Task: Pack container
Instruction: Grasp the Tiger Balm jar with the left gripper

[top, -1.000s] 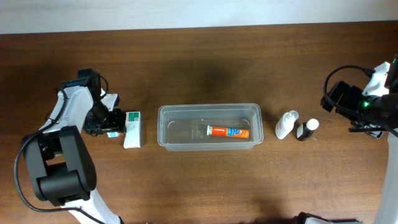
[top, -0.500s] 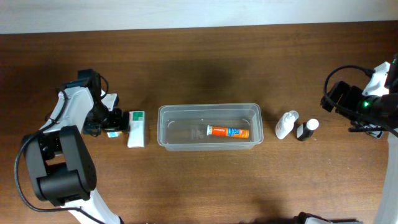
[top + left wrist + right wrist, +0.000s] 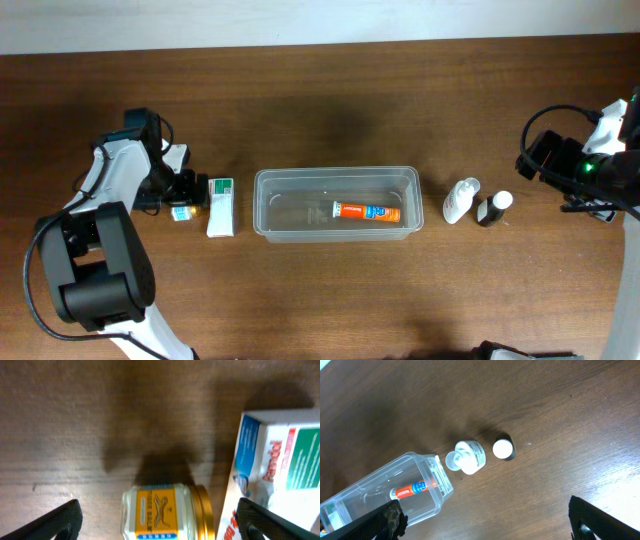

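Observation:
The clear plastic container (image 3: 335,228) stands mid-table with an orange tube (image 3: 366,211) lying in it. To its left lies a white and green box (image 3: 221,205), and beside that a small glass jar (image 3: 181,212) with a yellow label and gold lid. My left gripper (image 3: 186,194) is open over the jar. In the left wrist view the jar (image 3: 167,512) lies between the open fingers (image 3: 160,527), with the box (image 3: 280,470) at the right. My right gripper (image 3: 585,180) is open and empty at the far right; its wrist view shows the container (image 3: 435,467).
A white bottle (image 3: 461,200) and a dark bottle with a white cap (image 3: 494,208) stand right of the container. They also show in the right wrist view, the white bottle (image 3: 467,457) next to the dark one (image 3: 503,449).
The white and green box has slid a little to the right, toward the container, and straightened. My left gripper has shifted slightly; the jar now shows beside it. The right arm is still.

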Available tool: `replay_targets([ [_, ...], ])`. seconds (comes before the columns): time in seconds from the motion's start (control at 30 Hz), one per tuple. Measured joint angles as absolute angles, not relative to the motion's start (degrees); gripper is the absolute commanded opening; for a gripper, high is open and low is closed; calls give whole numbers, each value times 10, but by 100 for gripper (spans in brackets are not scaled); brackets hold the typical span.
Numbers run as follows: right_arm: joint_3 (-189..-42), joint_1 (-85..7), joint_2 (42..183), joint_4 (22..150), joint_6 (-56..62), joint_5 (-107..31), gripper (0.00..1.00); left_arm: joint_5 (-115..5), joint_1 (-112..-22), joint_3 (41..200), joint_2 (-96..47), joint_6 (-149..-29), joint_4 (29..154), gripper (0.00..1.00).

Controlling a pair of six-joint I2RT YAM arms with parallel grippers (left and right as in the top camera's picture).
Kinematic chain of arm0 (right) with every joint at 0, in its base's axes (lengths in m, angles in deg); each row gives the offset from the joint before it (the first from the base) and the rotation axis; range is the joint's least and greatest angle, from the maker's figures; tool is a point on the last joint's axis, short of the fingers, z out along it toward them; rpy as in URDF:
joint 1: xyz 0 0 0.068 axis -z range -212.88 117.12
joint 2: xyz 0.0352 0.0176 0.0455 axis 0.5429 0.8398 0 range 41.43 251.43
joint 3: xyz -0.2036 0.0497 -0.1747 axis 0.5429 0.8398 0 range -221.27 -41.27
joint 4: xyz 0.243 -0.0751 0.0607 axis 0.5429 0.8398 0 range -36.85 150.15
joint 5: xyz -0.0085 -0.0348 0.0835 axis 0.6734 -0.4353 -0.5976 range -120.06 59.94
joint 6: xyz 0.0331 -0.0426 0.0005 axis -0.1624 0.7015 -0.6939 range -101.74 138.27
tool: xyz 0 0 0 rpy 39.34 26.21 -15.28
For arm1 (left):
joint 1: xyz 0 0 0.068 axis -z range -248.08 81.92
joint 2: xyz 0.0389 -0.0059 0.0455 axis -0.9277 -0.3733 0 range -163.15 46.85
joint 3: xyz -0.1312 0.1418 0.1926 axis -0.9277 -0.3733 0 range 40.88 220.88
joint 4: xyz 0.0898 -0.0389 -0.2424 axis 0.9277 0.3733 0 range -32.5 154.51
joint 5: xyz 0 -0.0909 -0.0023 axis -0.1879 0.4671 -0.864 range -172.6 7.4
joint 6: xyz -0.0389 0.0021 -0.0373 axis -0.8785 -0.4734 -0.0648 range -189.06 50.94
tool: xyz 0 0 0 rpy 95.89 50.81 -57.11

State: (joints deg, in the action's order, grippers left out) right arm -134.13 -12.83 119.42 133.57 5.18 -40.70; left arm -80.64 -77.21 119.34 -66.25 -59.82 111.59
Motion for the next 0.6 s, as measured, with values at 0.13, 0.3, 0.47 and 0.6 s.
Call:
replay_targets([
  [0.13, -1341, -128, 1194, 1336, 52, -407, 98, -793, -772, 1193, -662, -588, 1106, 79],
  [0.3, -1341, -128, 1194, 1336, 52, -407, 98, -774, -772, 1193, -662, -580, 1102, 73],
  [0.47, -1341, -128, 1194, 1336, 52, -407, 98, -770, -772, 1168, -662, -586, 1101, 70],
  [0.6, -1341, -128, 1194, 1336, 52, -407, 98, -770, -772, 1154, -662, -588, 1101, 65],
])
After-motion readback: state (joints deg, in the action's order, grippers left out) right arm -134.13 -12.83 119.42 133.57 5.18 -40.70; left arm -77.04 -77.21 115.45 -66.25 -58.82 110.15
